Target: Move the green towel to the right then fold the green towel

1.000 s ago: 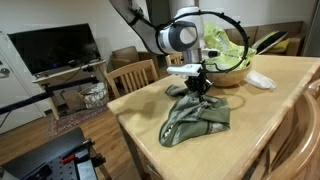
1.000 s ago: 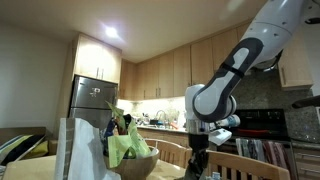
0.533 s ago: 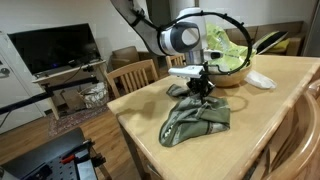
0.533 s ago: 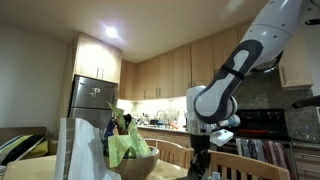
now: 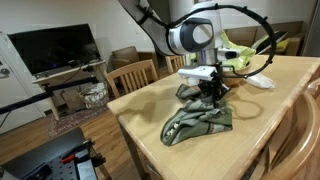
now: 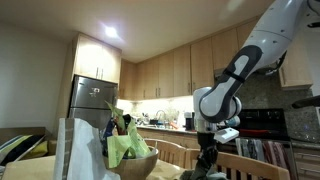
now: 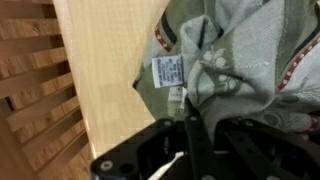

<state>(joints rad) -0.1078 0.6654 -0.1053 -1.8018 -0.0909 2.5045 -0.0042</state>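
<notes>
The green towel (image 5: pixel 200 122) lies crumpled on the wooden table (image 5: pixel 140 105), one end lifted toward the gripper. My gripper (image 5: pixel 213 93) is shut on that raised end, just in front of the wooden bowl. In the wrist view the towel (image 7: pixel 235 55) fills the upper right, olive with a pale patterned panel and a white care label (image 7: pixel 167 70). Its cloth runs down into the shut gripper (image 7: pixel 190 145), whose black fingers pinch a fold. From the low exterior view the gripper (image 6: pixel 208 163) hangs at table level, and I can make out the towel at the bottom edge there.
A wooden bowl (image 6: pixel 140 166) holding light-green plastic bags (image 5: pixel 240 55) stands behind the gripper. A white object (image 5: pixel 263 80) lies beside it. Wooden chairs (image 5: pixel 133 75) stand at the table's edges, and a television (image 5: pixel 55 48) is at the far left.
The gripper has shifted right across the table with the towel's end in it. The towel has been pulled and stretched the same way.
</notes>
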